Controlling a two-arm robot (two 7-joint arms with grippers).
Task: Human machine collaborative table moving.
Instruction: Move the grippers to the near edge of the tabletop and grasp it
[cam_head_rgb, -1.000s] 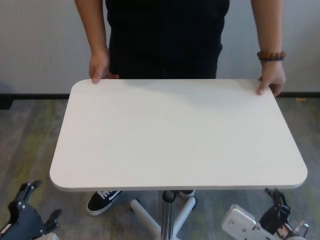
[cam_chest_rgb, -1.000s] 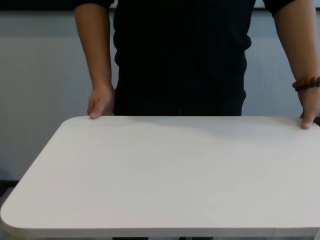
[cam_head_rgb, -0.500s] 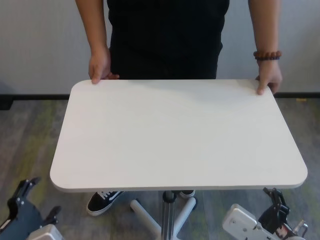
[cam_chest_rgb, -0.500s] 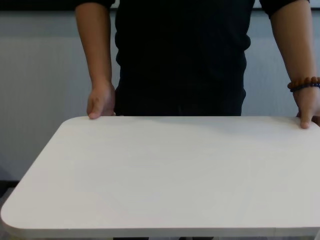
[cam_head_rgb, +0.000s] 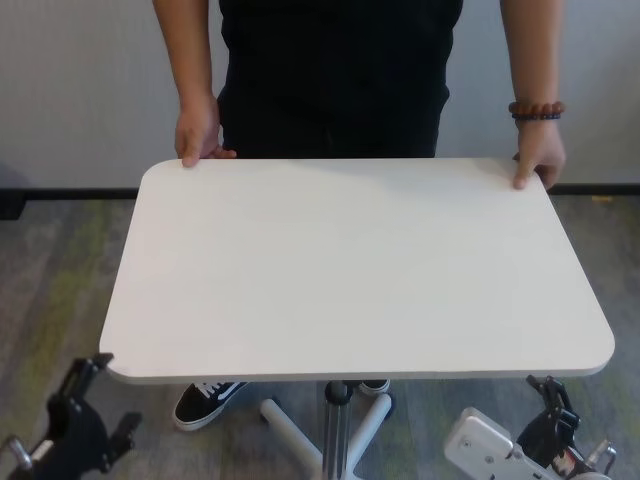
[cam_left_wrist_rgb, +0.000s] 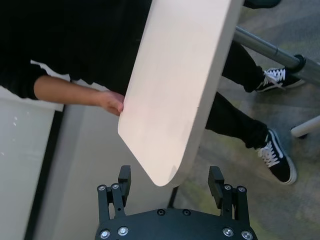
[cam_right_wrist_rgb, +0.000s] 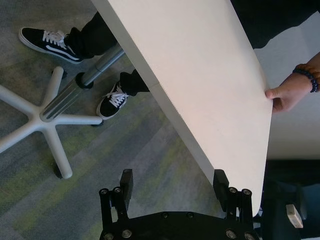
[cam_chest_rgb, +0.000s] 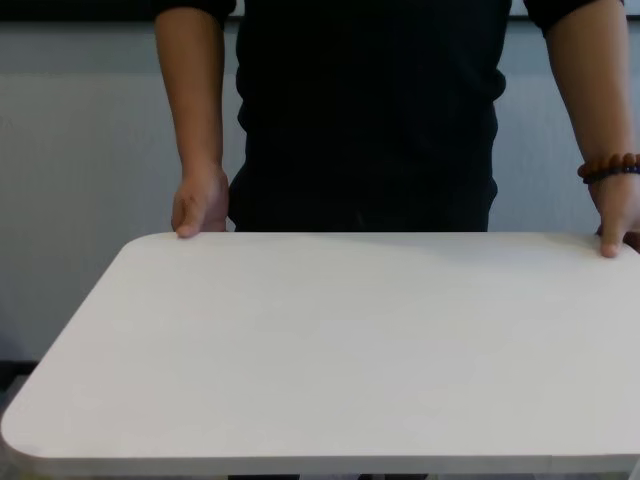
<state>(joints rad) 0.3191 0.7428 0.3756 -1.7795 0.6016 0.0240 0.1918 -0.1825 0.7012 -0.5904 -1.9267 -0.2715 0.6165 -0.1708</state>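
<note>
The white table (cam_head_rgb: 350, 260) stands in front of me on a silver pole (cam_head_rgb: 336, 430). The human (cam_head_rgb: 335, 70) in a black shirt stands at its far side with one hand (cam_head_rgb: 197, 135) on each far corner and a bead bracelet (cam_head_rgb: 537, 108) on one wrist. My left gripper (cam_head_rgb: 108, 395) is open, below and just before the near left corner. In the left wrist view that corner (cam_left_wrist_rgb: 167, 170) lies between its fingers (cam_left_wrist_rgb: 124, 176). My right gripper (cam_head_rgb: 558, 410) is open, low under the near right corner. In the right wrist view the table edge (cam_right_wrist_rgb: 200, 145) runs close to one finger (cam_right_wrist_rgb: 220, 177).
A white star-shaped base (cam_head_rgb: 290, 425) spreads on the grey-green carpet under the table. The human's black sneakers (cam_head_rgb: 205, 400) stand beside it. A pale wall with a black baseboard (cam_head_rgb: 60, 192) is behind the human.
My left gripper has moved to the right, closer to the table's near left corner. The table and my right gripper have stayed where they were.
</note>
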